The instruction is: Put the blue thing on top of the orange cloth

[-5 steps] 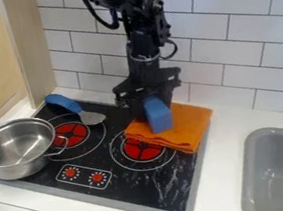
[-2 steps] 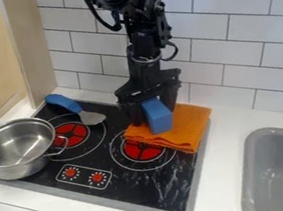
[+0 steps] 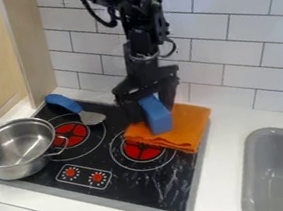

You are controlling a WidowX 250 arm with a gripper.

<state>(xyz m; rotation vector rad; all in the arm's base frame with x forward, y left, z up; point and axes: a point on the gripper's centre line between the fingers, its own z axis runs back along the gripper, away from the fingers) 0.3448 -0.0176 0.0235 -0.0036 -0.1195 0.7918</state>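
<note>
The task looks nearly complete: the blue block is over the orange cloth, its lower end seeming to rest on the folded fabric toward the left part. The block is tilted, its upper end close in at the black gripper, so I judge it is not yet settled by itself. Whether the jaws are clenched on it or have released it, I cannot tell. What remains, most likely, is to make sure the block is let go and then to lift clear without dragging it or the cloth. Compared with the earlier frames, the gripper sits slightly farther left, and the block's top leans a little more that way, while its lower end is in almost the same place. The pot and the blue-handled spatula are unchanged on the stove.
</note>
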